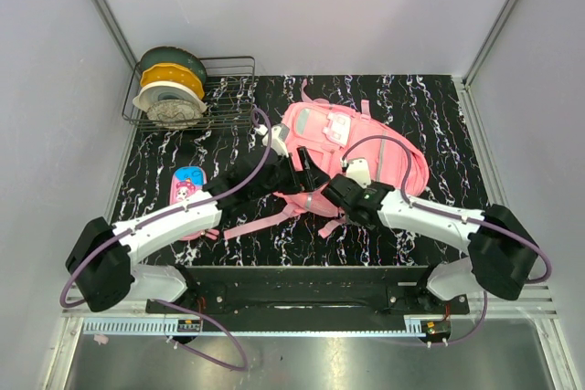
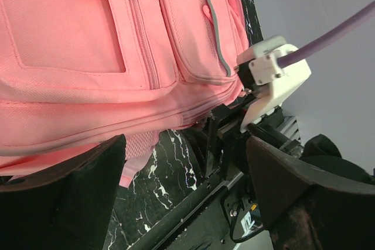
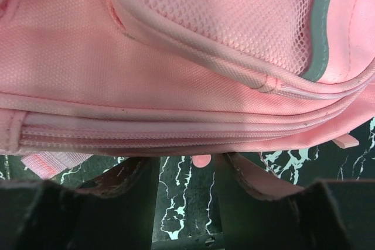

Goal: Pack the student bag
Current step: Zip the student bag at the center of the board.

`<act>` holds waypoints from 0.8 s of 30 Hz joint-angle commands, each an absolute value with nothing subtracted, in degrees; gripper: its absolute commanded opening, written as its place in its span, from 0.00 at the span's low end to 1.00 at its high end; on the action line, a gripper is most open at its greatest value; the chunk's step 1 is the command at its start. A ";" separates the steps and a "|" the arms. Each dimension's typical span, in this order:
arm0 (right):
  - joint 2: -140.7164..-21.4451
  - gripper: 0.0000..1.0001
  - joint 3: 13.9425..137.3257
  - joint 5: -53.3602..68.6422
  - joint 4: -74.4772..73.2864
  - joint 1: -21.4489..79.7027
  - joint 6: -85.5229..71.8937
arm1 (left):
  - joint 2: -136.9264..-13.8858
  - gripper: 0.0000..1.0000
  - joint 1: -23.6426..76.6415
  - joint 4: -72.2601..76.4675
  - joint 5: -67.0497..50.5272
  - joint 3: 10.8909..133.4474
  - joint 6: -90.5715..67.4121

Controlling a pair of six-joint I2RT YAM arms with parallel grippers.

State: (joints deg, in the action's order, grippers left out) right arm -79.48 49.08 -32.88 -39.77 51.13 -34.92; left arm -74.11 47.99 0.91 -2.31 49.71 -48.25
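Observation:
The student bag (image 1: 361, 145) is a large pink backpack lying on the dark marbled table, front pockets up. My left gripper (image 1: 306, 173) is at its near left edge with the jaws wide open and empty. In the left wrist view the bag (image 2: 88, 57) fills the upper left above the gripper (image 2: 184, 194). My right gripper (image 1: 335, 191) is at the bag's near edge. In the right wrist view it (image 3: 186, 203) is open with a narrow gap. The bag's zipped seam (image 3: 176, 133) lies just beyond the tips. A small pink tab (image 3: 201, 160) hangs between the tips.
A small pink-and-blue pencil case (image 1: 187, 185) lies left of the bag, by my left arm. A wire rack (image 1: 228, 89) with several plates and bowls stands at the back left. Pink straps (image 1: 260, 221) trail toward the front edge. The right arm's white camera housing (image 2: 272, 77) shows close by.

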 commanded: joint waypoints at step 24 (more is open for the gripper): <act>-85.88 0.12 54.06 -39.90 -47.55 52.21 -40.16 | -70.14 0.89 46.67 3.69 -1.41 46.85 -48.16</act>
State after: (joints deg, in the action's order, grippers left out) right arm -86.98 52.51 -36.64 -46.30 51.77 -37.74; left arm -72.75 47.16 0.84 -1.43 47.18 -48.25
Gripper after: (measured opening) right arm 0.161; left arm 0.883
